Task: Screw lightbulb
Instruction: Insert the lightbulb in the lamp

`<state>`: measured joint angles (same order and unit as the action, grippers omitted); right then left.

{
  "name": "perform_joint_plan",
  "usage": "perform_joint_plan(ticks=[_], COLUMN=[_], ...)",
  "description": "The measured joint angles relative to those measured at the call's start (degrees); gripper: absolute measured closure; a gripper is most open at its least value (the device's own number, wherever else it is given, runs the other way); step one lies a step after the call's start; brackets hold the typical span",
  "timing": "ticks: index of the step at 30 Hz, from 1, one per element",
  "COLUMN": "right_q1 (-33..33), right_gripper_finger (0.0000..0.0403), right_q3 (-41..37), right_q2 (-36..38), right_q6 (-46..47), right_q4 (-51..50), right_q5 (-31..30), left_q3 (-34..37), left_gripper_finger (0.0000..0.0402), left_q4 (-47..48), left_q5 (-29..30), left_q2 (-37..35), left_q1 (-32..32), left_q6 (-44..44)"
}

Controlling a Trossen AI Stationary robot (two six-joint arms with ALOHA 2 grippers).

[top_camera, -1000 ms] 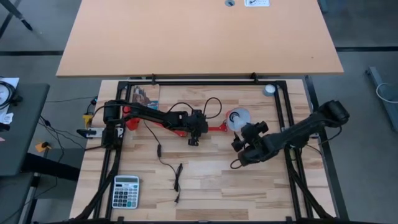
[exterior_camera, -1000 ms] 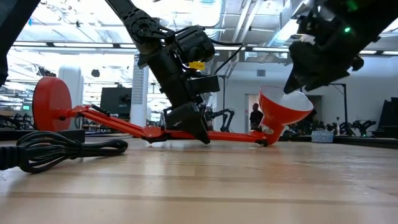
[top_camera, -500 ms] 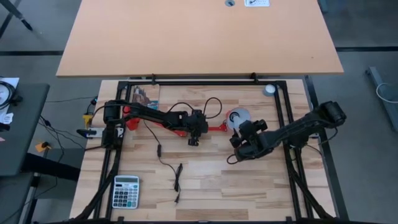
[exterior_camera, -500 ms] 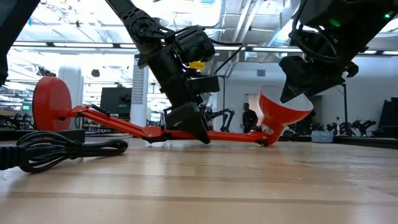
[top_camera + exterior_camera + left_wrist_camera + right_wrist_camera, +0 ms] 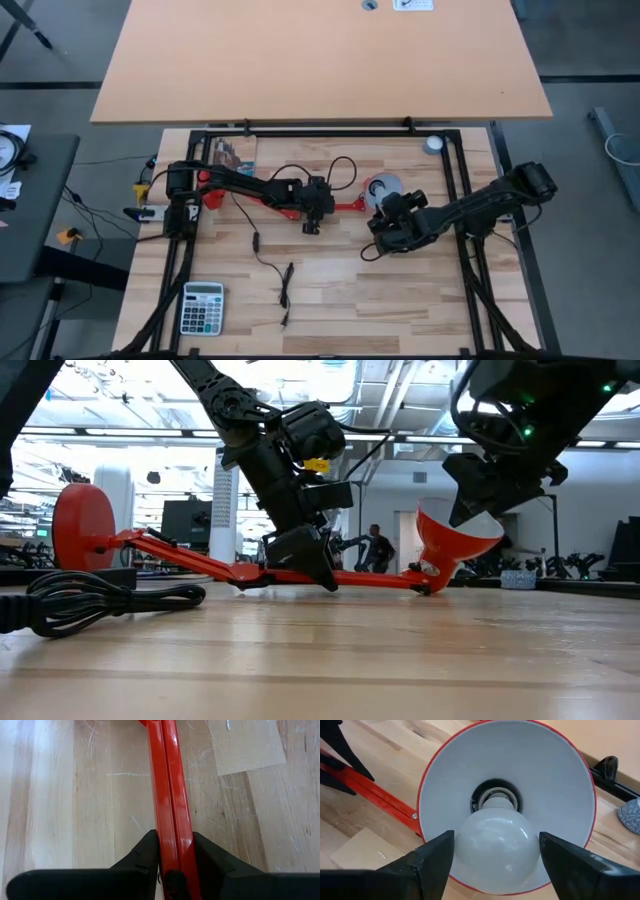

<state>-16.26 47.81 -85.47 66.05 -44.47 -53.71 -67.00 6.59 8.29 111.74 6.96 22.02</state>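
Observation:
A red desk lamp lies along the table, with its round base (image 5: 84, 525) at the left and its arm (image 5: 350, 207) running right to the red shade (image 5: 385, 186). The shade is white inside (image 5: 520, 765) and opens up and to the right. The white lightbulb (image 5: 495, 842) sits in the shade's mouth, its metal base at the dark socket (image 5: 495, 797). My right gripper (image 5: 495, 855) is shut on the bulb. My left gripper (image 5: 174, 840) is shut on the lamp's arm, mid-length. My left gripper pinches the lamp's red arm (image 5: 172, 827) between its two fingers (image 5: 147, 852), about halfway along. The fingers come from above, pointing down and straddling the arm. The arm lies low along the table under them. My right gripper pinches the bulb's round glass end (image 5: 470, 845) between its two fingers (image 5: 436, 852), one on each side. It comes slanting down from the right, in line with the shade's opening. The bulb is clear of the table, its screw end (image 5: 495, 802) in the socket.
The lamp's black cord (image 5: 270, 262) trails toward the near edge and coils at the left (image 5: 110, 600). A calculator (image 5: 203, 306) lies at the near left, a small grey disc (image 5: 432, 144) at the far right, a printed card (image 5: 232, 154) at the far left.
My right gripper has moved a little toward the table's left, closer to the shade, carrying the bulb deeper into it. The lamp has stayed put.

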Motion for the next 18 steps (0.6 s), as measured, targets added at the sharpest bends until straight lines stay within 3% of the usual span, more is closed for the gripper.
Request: perform_joint_plan(ticks=[11,18], right_q1=[4.32,5.92], right_gripper_finger=[0.0126,0.0126], right_q3=[6.51,14.39], right_q2=[0.04,0.04], right_q6=[-9.37,-15.76], right_q4=[-4.25,-14.14], right_q5=[8.98,14.44], left_q3=[0.00,0.00], left_gripper_finger=[0.0319,0.0273], left_q4=[0.10,0.15], left_q5=[-0.17,1.58], left_q2=[0.01,-0.86], left_q1=[-0.02,-0.69], left_q6=[0.25,0.09])
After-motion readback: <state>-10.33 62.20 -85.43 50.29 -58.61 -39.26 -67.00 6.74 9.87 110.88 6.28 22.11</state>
